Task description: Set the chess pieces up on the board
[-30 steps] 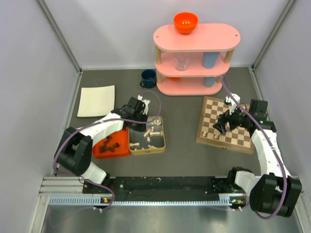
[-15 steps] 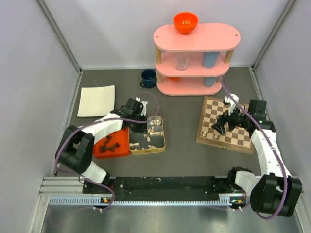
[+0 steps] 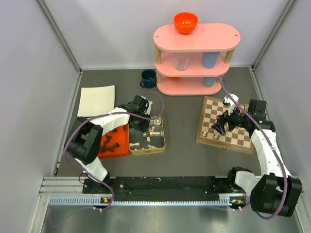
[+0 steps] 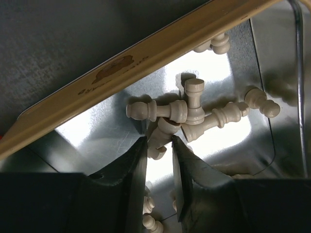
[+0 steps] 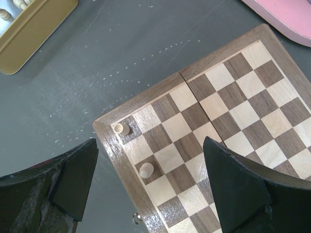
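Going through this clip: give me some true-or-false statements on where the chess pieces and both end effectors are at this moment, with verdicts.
1. Two cream pieces stand near one corner of the board. True.
2. The right end effector is shut on a piece. False: it is wide open above the board, with nothing between its fingers.
3. The left end effector hangs over the orange tray. False: it is down in the metal tin, among loose cream pieces.
4. Dark pieces lie in the orange tray. True.
5. An orange bowl sits on top of the pink shelf. True.
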Available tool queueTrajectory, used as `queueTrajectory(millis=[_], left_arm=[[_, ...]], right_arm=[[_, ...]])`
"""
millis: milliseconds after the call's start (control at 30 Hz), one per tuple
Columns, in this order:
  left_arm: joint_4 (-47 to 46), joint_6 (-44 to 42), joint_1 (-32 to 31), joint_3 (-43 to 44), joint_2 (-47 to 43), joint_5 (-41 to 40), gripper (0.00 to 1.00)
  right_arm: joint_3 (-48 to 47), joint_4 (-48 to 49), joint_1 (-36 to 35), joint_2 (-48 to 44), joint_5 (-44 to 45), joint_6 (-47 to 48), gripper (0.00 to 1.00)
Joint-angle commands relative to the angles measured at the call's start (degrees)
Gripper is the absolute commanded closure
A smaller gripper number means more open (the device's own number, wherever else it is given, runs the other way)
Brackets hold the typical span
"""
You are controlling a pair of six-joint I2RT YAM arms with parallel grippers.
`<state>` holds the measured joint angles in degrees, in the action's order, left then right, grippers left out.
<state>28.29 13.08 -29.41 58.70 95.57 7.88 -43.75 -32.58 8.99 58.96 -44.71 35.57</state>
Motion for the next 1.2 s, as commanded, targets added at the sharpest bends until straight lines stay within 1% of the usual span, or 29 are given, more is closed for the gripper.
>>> queueTrajectory(millis=[0,200,333,367,400,433,600,767,900,1000,1167], left_arm=[[1.32,-1.83,-1.09,2.65,2.6,0.21,0.69],[1.85,-1.74,-1.97,3.0,4.71,-1.46,0.71],[1.59,-1.04,-2.15,2.65,4.72,-2.96,0.84],[1.24,-0.43,-2.14,2.48,4.1,-3.22,0.93],[0.89,-0.08,-2.14,1.87,3.58,-3.31,0.99],[0.45,0.45,-2.14,1.42,2.96,-3.14,1.0],[-4.63,5.19,-1.09,-2.78,-3.1,-0.33,1.0],[-10.71,10.72,1.63,-7.45,-9.07,6.88,1.0],[-16.07,13.98,4.09,-11.92,-11.89,13.11,1.0],[-19.15,15.74,5.76,-13.78,-12.25,18.04,1.0],[-25.37,19.77,8.31,-17.2,-12.69,24.88,1.0]], right_arm=[[-0.2,0.85,-0.47,-1.13,-1.08,1.17,0.11],[-0.2,0.85,-0.47,-1.13,-1.08,1.25,0.11],[-0.2,0.67,-0.47,-1.13,-1.17,1.25,0.11],[-0.2,0.67,-0.47,-1.13,-1.26,1.25,0.11],[-0.2,0.67,-0.47,-1.13,-1.35,1.34,0.11],[-0.11,0.67,-0.47,-1.13,-1.61,1.25,0.11],[-0.11,0.32,-0.82,-1.13,-2.84,1.34,0.11],[-0.11,0.06,-1.87,-1.3,-4.86,1.52,0.11],[-0.2,-0.12,-3.19,-1.13,-6.87,1.43,0.11],[-0.99,-0.64,-5.12,-0.43,-9.94,0.9,0.11],[-4.67,-3.19,-11.36,2.55,-14.0,1.17,0.11]])
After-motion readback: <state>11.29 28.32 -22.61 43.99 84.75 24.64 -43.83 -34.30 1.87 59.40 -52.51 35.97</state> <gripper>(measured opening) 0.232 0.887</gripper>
